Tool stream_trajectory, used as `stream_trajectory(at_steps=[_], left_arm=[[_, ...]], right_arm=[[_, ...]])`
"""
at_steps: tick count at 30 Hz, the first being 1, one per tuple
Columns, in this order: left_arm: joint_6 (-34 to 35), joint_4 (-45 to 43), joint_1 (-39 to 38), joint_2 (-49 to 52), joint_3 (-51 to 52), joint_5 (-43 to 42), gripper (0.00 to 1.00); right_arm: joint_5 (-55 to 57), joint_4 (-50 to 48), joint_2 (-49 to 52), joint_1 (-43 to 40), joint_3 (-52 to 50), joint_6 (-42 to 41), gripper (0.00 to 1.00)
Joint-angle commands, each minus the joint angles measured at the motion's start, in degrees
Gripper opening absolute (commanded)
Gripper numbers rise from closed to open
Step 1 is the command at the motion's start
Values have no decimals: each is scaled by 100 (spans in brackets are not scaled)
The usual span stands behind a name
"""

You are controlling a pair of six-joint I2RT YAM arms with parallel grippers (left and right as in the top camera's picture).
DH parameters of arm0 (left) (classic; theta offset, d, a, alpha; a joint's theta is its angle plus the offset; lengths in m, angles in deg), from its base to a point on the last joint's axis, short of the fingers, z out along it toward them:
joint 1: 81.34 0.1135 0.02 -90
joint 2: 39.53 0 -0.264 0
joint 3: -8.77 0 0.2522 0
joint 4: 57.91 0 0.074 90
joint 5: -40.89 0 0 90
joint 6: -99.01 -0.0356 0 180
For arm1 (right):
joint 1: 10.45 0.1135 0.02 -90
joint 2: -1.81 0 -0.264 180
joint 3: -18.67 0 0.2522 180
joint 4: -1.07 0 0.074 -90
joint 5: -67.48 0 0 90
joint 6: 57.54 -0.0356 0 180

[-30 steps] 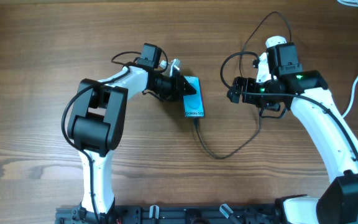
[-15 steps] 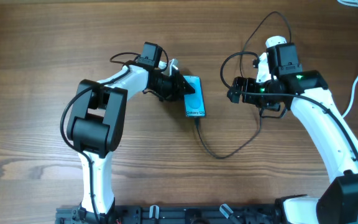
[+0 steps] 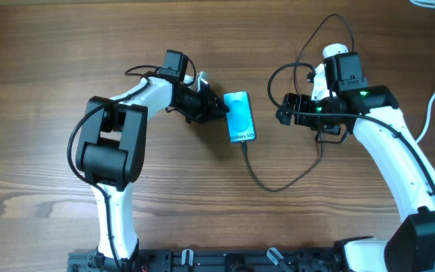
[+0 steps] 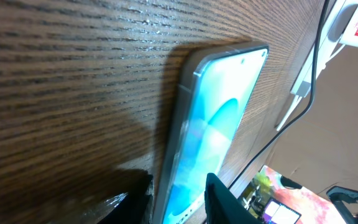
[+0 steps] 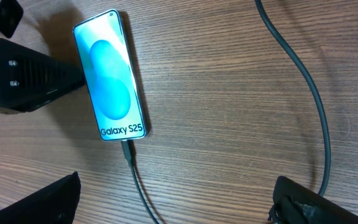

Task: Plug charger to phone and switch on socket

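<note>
Phone [image 3: 239, 115] lies mid-bench, long axis running far edge to near edge, charger [image 5: 128, 152] seated in its bottom. Left gripper [image 3: 216, 108] at its left edge, clamp undeterminable. Right gripper [image 3: 283, 110] spread, empty, judged nearer the socket [image 4: 353, 25].

I see bright, even light; the phone [image 4: 216, 130] glows, blurred up close, with soft shadows on the table [image 4: 61, 81].

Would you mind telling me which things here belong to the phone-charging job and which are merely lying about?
Part of the job:
- phone
- black charger cable, its tip at the phone's bottom edge
- white socket strip with red marks

Just lying about:
- white cord near the table's right edge; where it leads is out of view
- colourful blurred item, not identifiable
</note>
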Motion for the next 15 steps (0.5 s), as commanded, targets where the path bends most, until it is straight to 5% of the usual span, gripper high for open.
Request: stream_trajectory(at_steps=[1,7,15], left_arm=[[61,168,101,546,358,1663,27],[28,297,155,446,354,1646,26],[15,837,164,-560,354,2618,41]], right_arm=[[118,-31,-92,-28,92,-33,100],[116,-26,-92,-28,92,-24,100],[188,-22,-94,-28,92,-24,100]])
